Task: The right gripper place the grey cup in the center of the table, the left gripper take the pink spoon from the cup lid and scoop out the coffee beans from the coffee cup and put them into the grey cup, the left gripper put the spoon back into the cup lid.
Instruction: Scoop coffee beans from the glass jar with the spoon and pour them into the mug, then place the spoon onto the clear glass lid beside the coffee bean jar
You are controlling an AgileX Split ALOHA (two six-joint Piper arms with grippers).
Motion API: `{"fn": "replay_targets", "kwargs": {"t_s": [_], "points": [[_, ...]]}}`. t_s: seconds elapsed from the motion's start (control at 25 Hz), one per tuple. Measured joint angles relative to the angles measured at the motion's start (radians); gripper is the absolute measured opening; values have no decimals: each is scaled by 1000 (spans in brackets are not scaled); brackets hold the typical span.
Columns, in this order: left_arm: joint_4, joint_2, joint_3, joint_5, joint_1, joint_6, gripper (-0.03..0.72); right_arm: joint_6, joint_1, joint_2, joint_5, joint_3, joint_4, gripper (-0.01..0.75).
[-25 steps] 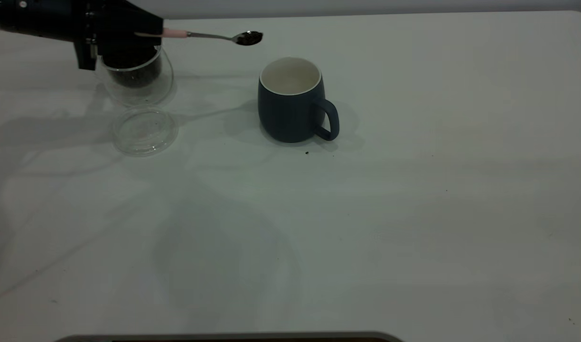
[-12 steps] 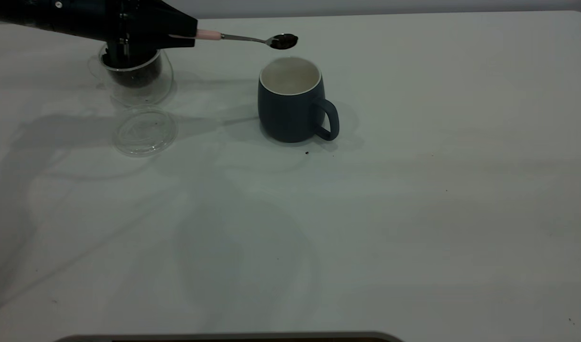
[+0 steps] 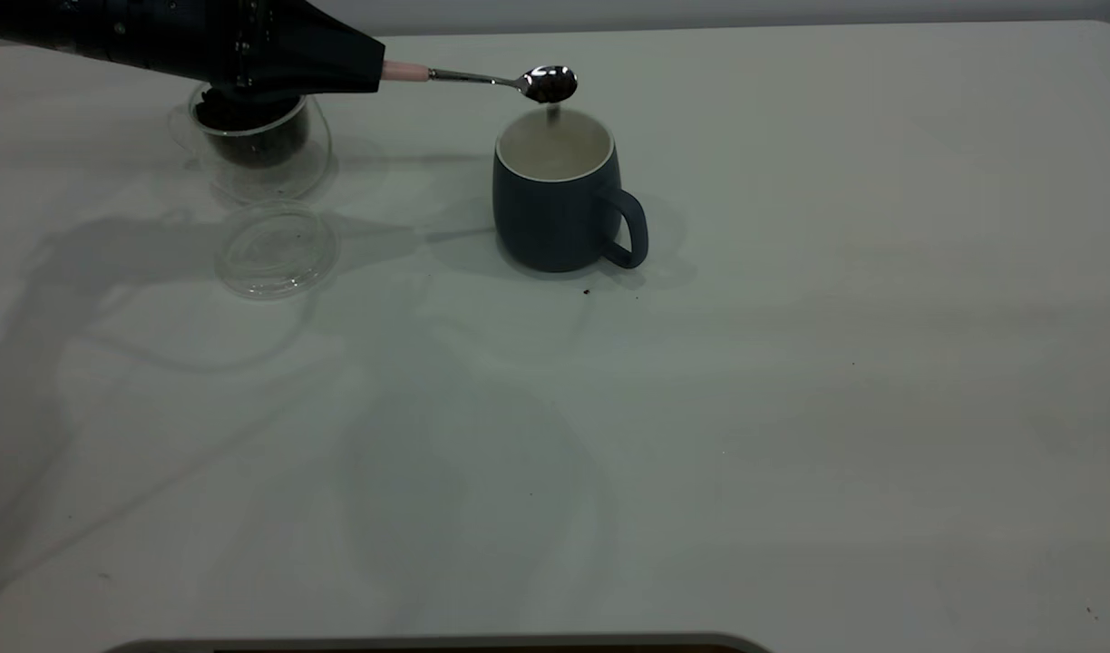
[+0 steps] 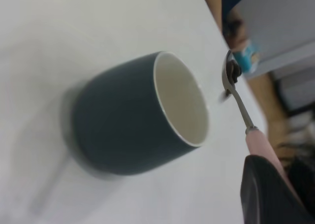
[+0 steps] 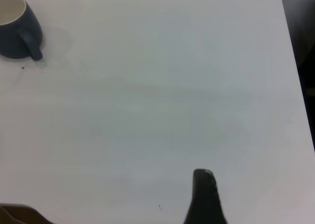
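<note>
Left hand [image 3: 360, 68] pinches your spoon [image 3: 482, 79] by the pink handle; bowl with beans [image 3: 552, 88] sits above the mug [image 3: 555, 204] rim. Mug stands mid-surface [image 3: 791, 408]. Glass cup [image 3: 263, 150] and lid [image 3: 276, 249] lie left.

grey cup [image 5: 15, 31] far off on the table [image 5: 162, 101], one black fingers [image 5: 205, 197] tip

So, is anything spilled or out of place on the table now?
Yes, slightly. A few dark specks lie on the table just in front of the grey cup, probably spilled coffee crumbs. Otherwise things look orderly: the left gripper holds the pink spoon over the cup, and the cup lid lies flat.
</note>
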Motion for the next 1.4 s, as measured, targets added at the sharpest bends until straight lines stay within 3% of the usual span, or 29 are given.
{"fn": "replay_targets", "kwargs": {"t_s": [0.2,0.4,0.64,0.92,1.12,1.4], "points": [[7,0,0,-57,0,214,125,0,0,0,0,0,0,591],[-10,0,0,-68,0,253,125,0,0,0,0,0,0,591],[-30,-17,0,-3,21,3,125,0,0,0,0,0,0,591],[60,-78,0,19,164,-300,125,0,0,0,0,0,0,591],[230,-81,0,19,244,-380,125,0,0,0,0,0,0,591],[339,-81,0,24,270,-400,125,0,0,0,0,0,1,591]]}}
